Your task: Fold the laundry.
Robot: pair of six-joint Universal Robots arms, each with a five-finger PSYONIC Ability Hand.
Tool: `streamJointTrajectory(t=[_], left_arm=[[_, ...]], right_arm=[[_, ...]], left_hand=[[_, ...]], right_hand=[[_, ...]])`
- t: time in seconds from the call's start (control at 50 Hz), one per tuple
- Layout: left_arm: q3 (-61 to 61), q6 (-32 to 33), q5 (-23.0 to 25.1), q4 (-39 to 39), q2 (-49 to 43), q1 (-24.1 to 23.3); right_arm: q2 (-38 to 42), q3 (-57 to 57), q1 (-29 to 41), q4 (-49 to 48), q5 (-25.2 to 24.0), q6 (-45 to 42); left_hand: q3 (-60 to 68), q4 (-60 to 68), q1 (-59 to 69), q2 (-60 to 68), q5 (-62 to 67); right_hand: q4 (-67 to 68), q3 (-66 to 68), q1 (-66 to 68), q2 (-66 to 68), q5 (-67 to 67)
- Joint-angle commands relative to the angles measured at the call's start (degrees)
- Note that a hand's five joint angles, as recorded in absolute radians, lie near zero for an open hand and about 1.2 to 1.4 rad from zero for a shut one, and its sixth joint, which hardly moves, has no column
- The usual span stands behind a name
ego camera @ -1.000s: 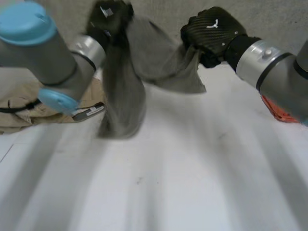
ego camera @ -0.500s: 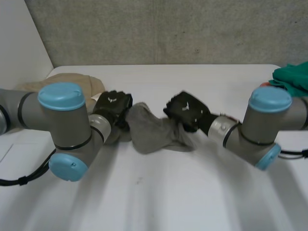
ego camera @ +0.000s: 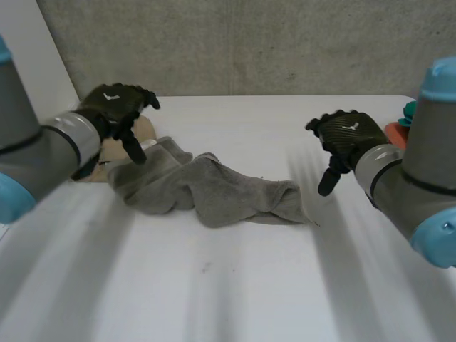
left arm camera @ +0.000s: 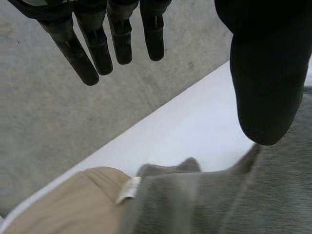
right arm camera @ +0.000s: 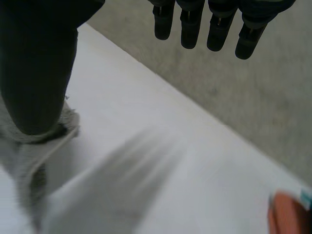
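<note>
A crumpled grey cloth (ego camera: 206, 189) lies across the middle of the white table (ego camera: 235, 285). My left hand (ego camera: 117, 110) hovers above the cloth's left end, fingers (left arm camera: 97, 44) straight and spread, holding nothing; under its palm lies the grey cloth (left arm camera: 234, 200), beside a tan garment with a small white tag. My right hand (ego camera: 345, 139) hangs just off the cloth's right end, apart from it, fingers (right arm camera: 209, 24) straight and empty. The cloth's frayed corner (right arm camera: 29, 146) lies below its thumb.
A tan garment (ego camera: 139, 132) lies behind the grey cloth's left end, also seen as tan fabric (left arm camera: 63, 204). A green cloth (ego camera: 411, 110) and an orange item (ego camera: 395, 135) sit at the table's far right edge. A grey wall backs the table.
Both hands let go of the grey cloth and drew apart, left hand to the left, right hand to the right. The cloth dropped and now lies spread on the table.
</note>
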Motion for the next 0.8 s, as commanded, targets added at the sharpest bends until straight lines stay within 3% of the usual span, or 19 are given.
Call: streamJointTrajectory(t=[0.02,0.12,0.22,0.36,0.42,0.44,0.48,0.5,0.64,0.8], left_arm=[[8.26,6.41,7.15,-6.04,-6.95,5.84],[16.95,14.75,11.36,-11.74,-16.78,7.60],[22.85,19.25,15.50,-13.96,-23.65,6.20],[28.22,18.82,14.01,-15.36,-28.23,3.74],[27.96,16.53,12.69,-14.49,-27.97,3.30],[27.70,15.48,12.43,-13.61,-27.70,3.21],[27.26,14.95,12.25,-12.99,-27.35,3.21],[26.73,14.60,12.34,-12.38,-26.92,3.21],[25.41,14.42,13.22,-11.93,-26.21,3.21],[26.03,14.94,14.45,-12.38,-27.61,2.68]], right_arm=[[5.00,-6.75,-1.12,13.90,0.64,15.43],[13.60,-12.98,-0.94,17.25,0.82,20.36],[20.82,-18.27,0.37,18.05,1.78,21.24],[28.38,-24.95,2.31,17.96,4.33,25.11],[29.97,-26.62,2.92,17.79,4.24,26.43],[30.15,-27.06,2.93,17.70,4.51,26.52],[30.06,-27.24,2.93,17.26,4.51,26.43],[29.63,-27.41,2.93,16.56,4.68,26.25],[21.37,-25.66,2.75,11.90,3.11,21.08],[6.96,-21.53,5.56,8.65,-6.29,4.56]], left_hand=[[-0.80,-0.40,-1.43,-0.55,0.25],[-4.33,-3.93,-4.96,-4.08,-3.28],[-9.26,-8.86,-9.88,-9.00,-8.21],[-9.26,-8.86,-9.88,-9.00,-8.21],[-9.22,-8.81,-9.84,-8.96,-8.17],[-9.05,-8.65,-9.67,-8.79,-8.00],[-8.71,-8.31,-9.33,-8.46,-7.66],[-8.71,-8.31,-9.33,-8.46,-7.66],[-9.21,-8.81,-9.84,-8.96,-8.16],[-9.26,-8.86,-9.88,-9.00,-8.21]], right_hand=[[-2.38,-2.07,-3.26,-2.32,-2.84],[-2.38,-2.07,-3.26,-2.32,-2.84],[-2.38,-2.07,-3.26,-2.32,-2.84],[3.49,3.81,2.62,3.56,3.04],[20.93,21.24,20.05,20.99,20.47],[35.82,36.13,34.94,35.88,35.37],[50.87,51.18,49.99,50.93,50.41],[67.26,67.57,66.38,67.33,66.81],[67.62,67.93,66.74,67.68,67.16],[67.62,67.93,66.74,67.68,67.16]])
